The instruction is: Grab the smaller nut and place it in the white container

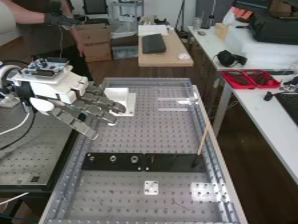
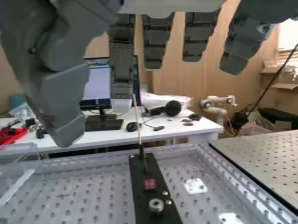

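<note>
In the high view, the hand [image 1: 80, 104] is over the left side of the perforated bench, fingers relaxed and apart, holding nothing. Partly behind its fingertips stands the white container [image 1: 118, 94]. The smaller nut [image 1: 91, 158] sits on the flat black bar [image 1: 174, 162], nearer the camera than the hand, with the larger nut [image 1: 113, 158] and the bearing [image 1: 135, 159] beside it in a row. In the wrist view, the hand [image 2: 56, 75] hangs with fingers extended above the bench, and a round metal part [image 2: 156, 204] stands on the bar.
A thin stick [image 1: 203, 140] rises from the bar's far right part. A small white plate [image 1: 151, 188] lies on the bench in front of the bar. Raised metal rails [image 1: 216, 155] edge the bench. A red tray [image 1: 249, 79] is on the side table.
</note>
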You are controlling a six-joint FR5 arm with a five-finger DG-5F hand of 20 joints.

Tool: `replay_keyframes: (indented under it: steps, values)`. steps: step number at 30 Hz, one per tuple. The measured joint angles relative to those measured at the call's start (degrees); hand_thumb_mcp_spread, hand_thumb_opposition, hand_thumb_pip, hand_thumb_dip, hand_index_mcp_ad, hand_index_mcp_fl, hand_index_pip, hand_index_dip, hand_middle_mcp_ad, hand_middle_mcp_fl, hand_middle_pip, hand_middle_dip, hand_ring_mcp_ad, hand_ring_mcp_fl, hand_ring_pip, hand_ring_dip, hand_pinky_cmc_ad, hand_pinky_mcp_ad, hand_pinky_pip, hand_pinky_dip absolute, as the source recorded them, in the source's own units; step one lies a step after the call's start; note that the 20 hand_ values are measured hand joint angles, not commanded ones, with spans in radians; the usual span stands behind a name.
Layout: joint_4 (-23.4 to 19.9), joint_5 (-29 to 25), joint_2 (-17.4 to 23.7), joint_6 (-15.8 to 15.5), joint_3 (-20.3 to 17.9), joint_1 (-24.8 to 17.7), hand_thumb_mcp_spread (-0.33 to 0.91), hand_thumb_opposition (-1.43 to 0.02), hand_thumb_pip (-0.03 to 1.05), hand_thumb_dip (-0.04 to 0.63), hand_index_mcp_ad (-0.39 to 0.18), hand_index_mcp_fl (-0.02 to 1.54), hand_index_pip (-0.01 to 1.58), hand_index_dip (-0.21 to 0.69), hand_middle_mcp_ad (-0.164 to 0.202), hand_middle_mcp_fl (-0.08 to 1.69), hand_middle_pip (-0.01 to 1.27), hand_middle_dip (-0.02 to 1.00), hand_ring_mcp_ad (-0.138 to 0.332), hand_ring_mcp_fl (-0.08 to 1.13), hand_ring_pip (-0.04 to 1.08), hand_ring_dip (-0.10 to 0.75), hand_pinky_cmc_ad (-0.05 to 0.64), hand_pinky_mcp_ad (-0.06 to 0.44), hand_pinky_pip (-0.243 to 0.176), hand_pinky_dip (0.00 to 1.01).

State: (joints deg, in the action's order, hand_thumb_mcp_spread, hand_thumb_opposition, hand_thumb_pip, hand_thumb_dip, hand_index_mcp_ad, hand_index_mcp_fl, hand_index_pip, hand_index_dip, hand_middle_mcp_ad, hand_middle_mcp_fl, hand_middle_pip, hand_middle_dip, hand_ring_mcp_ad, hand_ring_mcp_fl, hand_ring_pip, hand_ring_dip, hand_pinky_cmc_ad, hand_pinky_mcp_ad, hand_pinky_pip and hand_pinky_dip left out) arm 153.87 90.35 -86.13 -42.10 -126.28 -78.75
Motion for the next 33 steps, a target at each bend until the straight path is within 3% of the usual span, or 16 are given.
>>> replay_keyframes:
  steps: [4, 12, 20, 25, 33]
  values:
    - [-2.42, 1.04, -0.88, -1.1, -1.26, 1.6, 0.34, -0.82, 0.65, 0.19, -0.117, 0.06, 1.27, 0.305, 0.007, 0.03, 0.13, 0.21, 0.148, 0.0, 0.09, 0.073, 0.394, 0.311, -0.061, 0.13]
    - [-5.9, 2.25, -3.46, -1.82, -3.04, 3.71, 0.34, -0.83, 0.65, 0.19, -0.11, 0.02, 1.33, 0.332, 0.01, 0.01, 0.13, 0.21, 0.143, 0.0, 0.08, 0.073, 0.394, 0.311, -0.061, 0.13]
    - [-12.04, 3.33, -5.75, -4.01, -5.01, 5.32, 0.35, -0.85, 0.69, 0.206, -0.122, 0.01, 1.42, 0.374, 0.01, 0.01, 0.13, 0.21, 0.133, 0.0, 0.08, 0.073, 0.394, 0.314, -0.061, 0.13]
    - [-13.76, 4.63, -7.29, -4.57, -5.59, 6.02, 0.36, -0.88, 0.71, 0.202, -0.122, 0.01, 1.47, 0.38, 0.007, 0.01, 0.13, 0.21, 0.127, 0.0, 0.08, 0.073, 0.394, 0.311, -0.061, 0.13]
    - [-15.32, 6.09, -9.19, -4.85, -5.9, 6.54, 0.39, -0.93, 0.72, 0.253, -0.136, 0.01, 1.48, 0.386, 0.009, 0.01, 0.13, 0.21, 0.133, 0.0, 0.08, 0.073, 0.394, 0.309, -0.061, 0.13]
